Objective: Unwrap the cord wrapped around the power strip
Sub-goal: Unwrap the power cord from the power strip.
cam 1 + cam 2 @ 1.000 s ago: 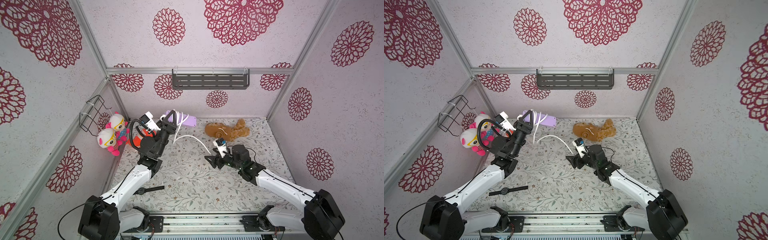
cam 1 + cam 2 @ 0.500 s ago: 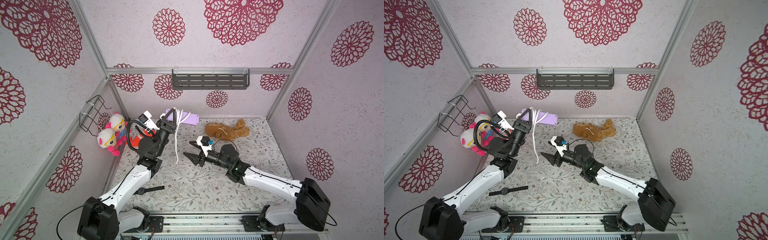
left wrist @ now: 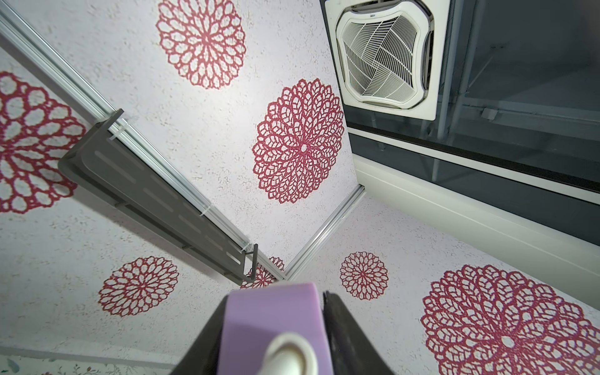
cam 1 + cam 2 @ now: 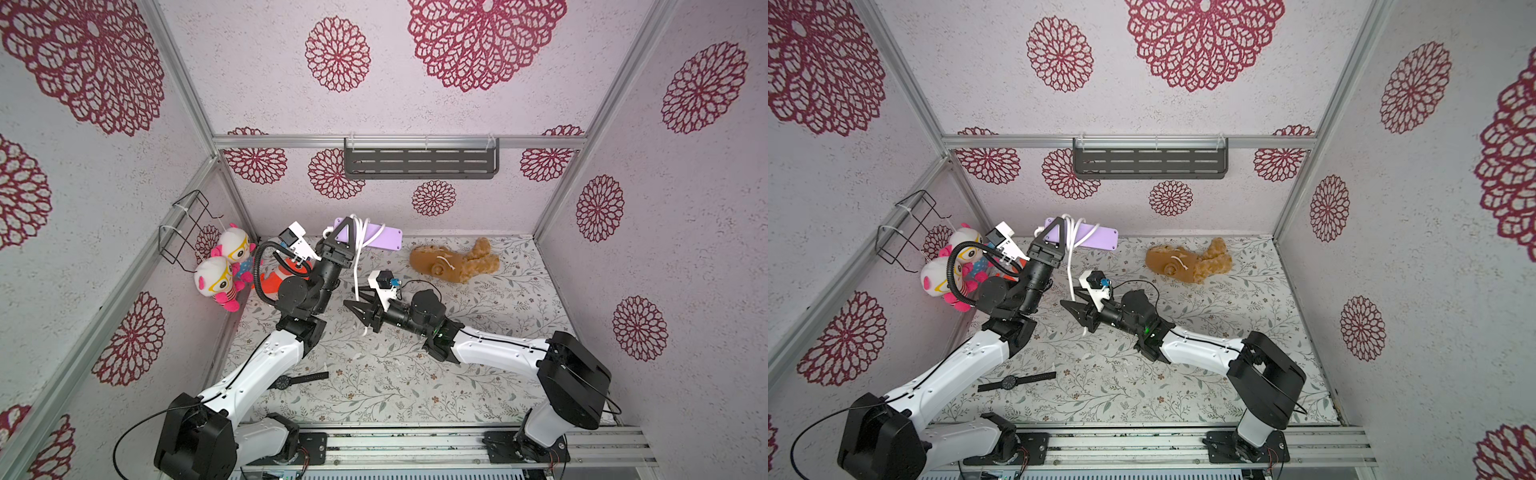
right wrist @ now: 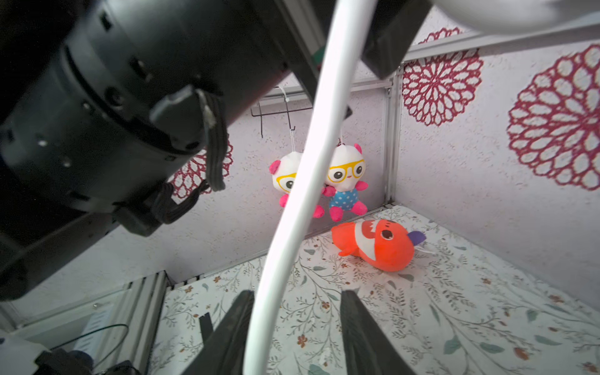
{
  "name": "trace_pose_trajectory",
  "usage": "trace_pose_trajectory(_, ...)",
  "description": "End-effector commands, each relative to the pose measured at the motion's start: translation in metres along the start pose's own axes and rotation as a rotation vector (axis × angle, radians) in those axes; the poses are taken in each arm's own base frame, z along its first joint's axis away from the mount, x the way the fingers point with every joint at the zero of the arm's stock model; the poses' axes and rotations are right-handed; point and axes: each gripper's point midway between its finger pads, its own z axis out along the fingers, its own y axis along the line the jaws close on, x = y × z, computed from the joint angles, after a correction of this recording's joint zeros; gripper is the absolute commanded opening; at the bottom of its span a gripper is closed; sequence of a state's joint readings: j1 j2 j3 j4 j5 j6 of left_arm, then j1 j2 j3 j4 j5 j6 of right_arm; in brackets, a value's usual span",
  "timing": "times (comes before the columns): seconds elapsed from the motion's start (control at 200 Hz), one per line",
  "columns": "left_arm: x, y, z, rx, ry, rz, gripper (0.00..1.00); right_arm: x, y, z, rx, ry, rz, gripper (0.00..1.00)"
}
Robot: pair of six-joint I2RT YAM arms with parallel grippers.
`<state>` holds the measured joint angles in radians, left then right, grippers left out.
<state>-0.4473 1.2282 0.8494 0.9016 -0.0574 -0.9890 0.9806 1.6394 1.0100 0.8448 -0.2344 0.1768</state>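
My left gripper (image 4: 347,235) is shut on one end of the lavender power strip (image 4: 380,239), holding it in the air near the back wall. In the left wrist view the power strip (image 3: 272,321) fills the space between the fingers (image 3: 344,337). The white cord (image 4: 360,232) loops around the strip's middle, then hangs straight down. My right gripper (image 4: 358,313) is well above the table with the hanging cord (image 5: 311,162) running between its fingers (image 5: 357,324). The cord lies against one finger and a gap separates it from the other. Both top views show the gripper (image 4: 1077,316) and the cord's end just below it.
A brown plush (image 4: 453,262) lies at the back right. An orange plush (image 5: 376,243) lies in the back left corner under two hanging panda dolls (image 4: 224,266). A black wristwatch (image 4: 299,379) lies on the table (image 4: 415,386) by my left arm. A grey shelf (image 4: 419,162) and a wire basket (image 4: 187,226) hang on the walls.
The cord swung from stretching out to the right to hanging straight down. My right gripper moved left to the hanging cord and its jaws narrowed around it. The left arm barely moved.
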Motion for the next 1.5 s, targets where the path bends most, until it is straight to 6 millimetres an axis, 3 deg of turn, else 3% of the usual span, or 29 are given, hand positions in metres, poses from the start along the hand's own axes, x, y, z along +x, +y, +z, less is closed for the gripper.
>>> trace_pose_trajectory(0.0,-0.022,-0.033,0.001,0.102,-0.071,-0.027,0.0,-0.031,0.007,0.003,-0.017,-0.09,0.031,0.34)
trace_pose_trajectory(0.15,-0.022,-0.026,-0.002,0.076,-0.081,-0.005,0.0,-0.034,0.007,-0.003,-0.007,-0.094,0.023,0.0)
trace_pose_trajectory(0.335,-0.009,0.007,-0.014,-0.094,-0.01,0.135,0.0,-0.055,0.005,-0.037,0.087,-0.061,-0.076,0.0)
trace_pose_trajectory(0.48,0.003,0.028,-0.026,-0.17,0.039,0.192,0.0,-0.079,-0.013,-0.065,0.246,0.008,-0.199,0.0)
trace_pose_trajectory(0.645,0.024,0.032,-0.034,-0.173,0.161,0.202,0.0,-0.1,-0.054,-0.087,0.413,0.067,-0.297,0.0)
trace_pose_trajectory(0.785,0.042,0.011,-0.041,-0.083,0.286,0.155,0.0,-0.106,-0.107,-0.107,0.522,0.104,-0.268,0.0)
trace_pose_trajectory(0.926,0.031,-0.025,-0.05,0.076,0.248,0.047,0.0,-0.074,-0.145,-0.113,0.528,0.185,-0.172,0.0)
trace_pose_trajectory(1.041,0.014,-0.051,-0.054,0.178,0.186,-0.015,0.0,-0.026,-0.145,-0.099,0.441,0.272,-0.078,0.0)
trace_pose_trajectory(1.141,-0.002,-0.066,-0.051,0.237,0.118,-0.042,0.0,0.009,-0.129,-0.093,0.355,0.306,0.016,0.0)
trace_pose_trajectory(1.231,-0.012,-0.07,-0.046,0.243,0.07,-0.031,0.0,0.034,-0.103,-0.093,0.289,0.332,-0.015,0.0)
trace_pose_trajectory(1.406,-0.018,-0.047,-0.023,0.17,-0.009,-0.013,0.0,0.078,-0.048,-0.101,0.149,0.465,-0.186,0.0)
trace_pose_trajectory(1.496,-0.022,-0.029,-0.012,0.134,-0.065,-0.007,0.0,0.086,-0.031,-0.109,0.088,0.499,-0.209,0.0)
